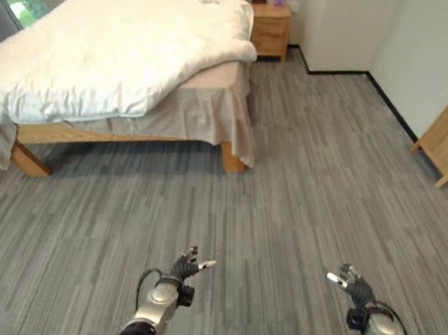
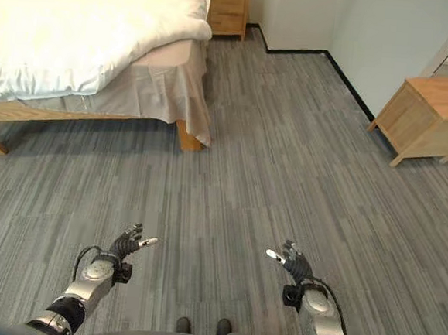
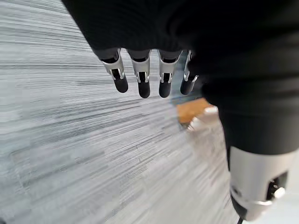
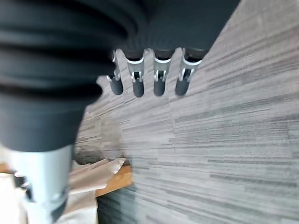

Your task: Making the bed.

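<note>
A bed [image 1: 134,122] on a wooden frame stands at the far left, some way off across the floor. A rumpled white duvet [image 1: 117,50] lies over it and hangs past the near edge, with a beige skirt [image 1: 205,112] under it at the foot corner. My left hand [image 1: 185,271] and right hand [image 1: 352,284] hover well above the grey floor, far from the bed, both open and holding nothing. In the wrist views the left hand's fingers [image 3: 142,79] and the right hand's fingers [image 4: 156,77] hang relaxed, with the bed's wooden corner [image 4: 114,179] past them.
A wooden nightstand [image 1: 270,27] stands beside the bed's head at the back. A second wooden cabinet [image 2: 430,118] sits against the right wall. Grey striped carpet [image 1: 307,190] spreads between me and the bed.
</note>
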Controlling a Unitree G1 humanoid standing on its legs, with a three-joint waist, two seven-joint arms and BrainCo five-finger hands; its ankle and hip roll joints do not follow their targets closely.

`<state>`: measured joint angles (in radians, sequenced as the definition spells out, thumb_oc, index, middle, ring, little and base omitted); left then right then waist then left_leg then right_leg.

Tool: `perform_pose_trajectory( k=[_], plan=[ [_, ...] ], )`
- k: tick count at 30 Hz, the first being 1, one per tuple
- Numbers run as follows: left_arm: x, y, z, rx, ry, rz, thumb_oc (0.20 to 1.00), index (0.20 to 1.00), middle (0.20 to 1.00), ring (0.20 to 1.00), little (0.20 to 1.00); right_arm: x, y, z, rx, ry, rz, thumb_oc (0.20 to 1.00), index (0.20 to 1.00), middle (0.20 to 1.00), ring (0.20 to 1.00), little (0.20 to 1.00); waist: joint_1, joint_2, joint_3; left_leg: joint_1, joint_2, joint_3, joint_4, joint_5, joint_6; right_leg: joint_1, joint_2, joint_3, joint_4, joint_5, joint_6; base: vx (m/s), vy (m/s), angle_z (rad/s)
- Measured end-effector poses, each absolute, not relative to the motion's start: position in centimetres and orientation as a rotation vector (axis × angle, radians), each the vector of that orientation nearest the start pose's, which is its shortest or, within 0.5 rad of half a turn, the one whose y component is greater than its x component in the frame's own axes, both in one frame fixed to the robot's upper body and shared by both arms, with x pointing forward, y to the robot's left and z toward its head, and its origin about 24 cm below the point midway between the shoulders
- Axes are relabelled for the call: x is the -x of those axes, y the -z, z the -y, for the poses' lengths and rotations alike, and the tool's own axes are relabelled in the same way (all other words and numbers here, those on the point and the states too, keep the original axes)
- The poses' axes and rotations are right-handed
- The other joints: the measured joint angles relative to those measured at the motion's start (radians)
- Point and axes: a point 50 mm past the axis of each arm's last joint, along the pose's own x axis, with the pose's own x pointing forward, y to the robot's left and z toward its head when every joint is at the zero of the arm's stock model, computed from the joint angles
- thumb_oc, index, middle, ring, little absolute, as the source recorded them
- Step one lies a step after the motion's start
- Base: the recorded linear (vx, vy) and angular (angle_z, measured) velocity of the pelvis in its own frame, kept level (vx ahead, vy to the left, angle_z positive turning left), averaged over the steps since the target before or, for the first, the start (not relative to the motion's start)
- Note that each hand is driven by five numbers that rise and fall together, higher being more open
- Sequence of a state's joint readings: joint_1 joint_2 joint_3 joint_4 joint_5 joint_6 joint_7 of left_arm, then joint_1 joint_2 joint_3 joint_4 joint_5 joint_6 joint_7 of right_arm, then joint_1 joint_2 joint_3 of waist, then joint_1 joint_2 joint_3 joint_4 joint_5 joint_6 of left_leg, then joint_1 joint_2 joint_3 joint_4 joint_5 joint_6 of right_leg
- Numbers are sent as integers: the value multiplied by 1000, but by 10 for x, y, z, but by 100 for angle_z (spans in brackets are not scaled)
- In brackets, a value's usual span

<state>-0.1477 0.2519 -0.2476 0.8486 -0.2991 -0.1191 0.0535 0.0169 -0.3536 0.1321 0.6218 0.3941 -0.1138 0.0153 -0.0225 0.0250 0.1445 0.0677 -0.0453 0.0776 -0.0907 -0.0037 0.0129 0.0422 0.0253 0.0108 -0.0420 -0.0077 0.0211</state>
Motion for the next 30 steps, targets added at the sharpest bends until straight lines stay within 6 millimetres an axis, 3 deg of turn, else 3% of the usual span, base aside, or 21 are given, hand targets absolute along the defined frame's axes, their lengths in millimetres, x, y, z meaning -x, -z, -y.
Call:
perform_pose_trajectory(
  k=[3,5,7,8,11,12,13,14,16,18,19,21,22,23,24,25,26,27,28,29,30],
  plan=[
    [-239,73,-188,-70,-4,-507,1000,1000,1000,1000,1000,-218,60,236,6,96,-459,1000,1000,1000,1000,1000,0,18,31,-36,3,4,0,13,14,-106,0,5,150,-46,41,50,85,-6],
    [-249,61,-188,-79,3,-456,1000,1000,1000,1000,1000,-226,51,229,4,66,-415,1000,1000,1000,1000,1000,4,19,74,-31,9,18,9,-2,28,-268,1,19,485,-97,102,116,97,-10],
    [-250,58,-193,-80,-13,-439,1000,1000,1000,1000,1000,-223,53,223,-7,49,-417,1000,1000,1000,1000,1000,-3,-9,94,-3,-14,28,11,-13,43,-415,-51,20,727,-99,116,280,16,1],
    [-246,58,-196,-76,-23,-440,1000,1000,1000,1000,1000,-221,53,221,-11,44,-417,1000,1000,1000,1000,1000,-1,-13,89,3,-22,25,18,-33,34,-466,-78,14,743,-100,116,641,-79,-3],
    [-245,54,-200,-76,-34,-421,1000,1000,1000,1000,1000,-217,50,219,-31,37,-397,1000,1000,1000,1000,1000,-19,-17,88,5,-21,-4,28,-54,17,-509,-123,0,630,-106,120,602,-187,12],
    [-250,49,-202,-77,-40,-402,1000,1000,1000,1000,1000,-212,48,220,-42,38,-384,1000,1000,1000,1000,1000,-37,-12,86,-18,-7,-21,50,-60,14,-485,-119,12,444,-110,123,578,-257,64],
    [-260,42,-210,-94,-57,-379,1000,1000,1000,1000,1000,-205,52,220,-44,35,-407,1000,1000,1000,1000,1000,-58,-35,80,-31,-5,-56,69,-79,1,-446,-103,98,181,-72,158,388,-174,69],
    [-263,40,-211,-100,-60,-376,1000,1000,1000,1000,1000,-200,57,222,-44,43,-430,1000,1000,1000,1000,1000,-62,-49,72,-25,-5,-64,68,-88,-1,-428,-103,117,93,-50,153,598,-344,45],
    [-264,38,-200,-82,-32,-363,1000,1000,1000,1000,1000,-185,67,227,-49,67,-486,1000,1000,1000,1000,1000,-86,-79,43,-9,7,-114,90,-144,-35,-422,-93,127,140,2,144,652,-429,64],
    [-257,36,-173,-52,68,-325,1000,1000,1000,1000,1000,-162,77,233,-47,86,-555,1000,1000,1000,1000,1000,-97,-65,6,27,60,-174,132,-182,-75,-360,-55,80,237,15,114,347,-273,101],
    [-251,40,-166,-39,98,-332,1000,1000,1000,1000,1000,-164,79,234,-46,84,-566,1000,1000,1000,1000,1000,-101,-65,-14,2,84,-173,227,-207,-102,-323,-28,65,230,39,56,498,-460,51],
    [-248,44,-171,-36,92,-356,1000,1000,1000,1000,1000,-184,71,234,-46,78,-513,1000,1000,1000,1000,1000,-92,-73,-24,-97,98,-171,476,-204,-106,-312,7,41,276,4,-15,527,-596,9],
    [-251,41,-172,-14,82,-348,1000,1000,1000,1000,1000,-190,65,237,-39,80,-487,1000,1000,1000,1000,1000,-90,-75,-22,-223,106,-159,713,-167,-69,-302,11,28,290,-33,-59,444,-517,0],
    [-253,36,-176,-1,73,-329,1000,1000,1000,1000,1000,-189,63,240,-31,83,-479,1000,1000,1000,1000,1000,-51,-99,-20,-396,143,-108,1025,135,4,-247,44,25,269,-57,-104,405,-355,1],
    [-252,36,-178,1,70,-328,1000,1000,1000,1000,1000,-189,62,240,-32,86,-472,1000,1000,1000,1000,1000,-38,-112,-16,-432,168,-96,1101,214,23,-210,47,23,251,-35,-87,461,-306,1],
    [-253,37,-182,42,44,-336,1000,1000,1000,1000,1000,-195,57,240,-22,88,-452,1000,1000,1000,1000,1000,-10,-135,-12,-522,145,-97,1162,144,-1,-155,52,18,246,-86,-138,334,-168,10],
    [-256,36,-177,82,44,-338,1000,1000,1000,1000,1000,-199,55,244,-6,100,-446,1000,1000,1000,1000,1000,0,-156,-2,-551,118,-57,1097,100,-23,-124,44,14,236,-79,-107,564,-173,8],
    [-254,38,-178,92,43,-344,1000,1000,1000,1000,1000,-206,53,243,-1,90,-438,1000,1000,1000,1000,1000,-1,-159,0,-560,95,-39,1039,103,-21,-103,42,-5,232,-79,-94,587,-126,-4],
    [-252,40,-179,96,42,-359,1000,1000,1000,1000,1000,-214,49,239,-3,78,-414,1000,1000,1000,1000,1000,6,-163,0,-566,57,-26,978,97,-18,-68,38,-17,229,-116,-27,728,-132,11],
    [-254,40,-171,115,62,-360,1000,1000,1000,1000,1000,-215,46,239,1,75,-405,1000,1000,1000,1000,1000,-1,-133,9,-555,59,44,874,75,-20,-17,28,-66,224,-237,156,359,-39,-2],
    [-257,35,-166,134,71,-331,1000,1000,1000,1000,1000,-218,39,243,25,63,-379,1000,1000,1000,1000,1000,15,-127,-10,-538,84,121,720,60,-30,-15,28,-69,218,-181,62,633,-4,0]
  ],
)
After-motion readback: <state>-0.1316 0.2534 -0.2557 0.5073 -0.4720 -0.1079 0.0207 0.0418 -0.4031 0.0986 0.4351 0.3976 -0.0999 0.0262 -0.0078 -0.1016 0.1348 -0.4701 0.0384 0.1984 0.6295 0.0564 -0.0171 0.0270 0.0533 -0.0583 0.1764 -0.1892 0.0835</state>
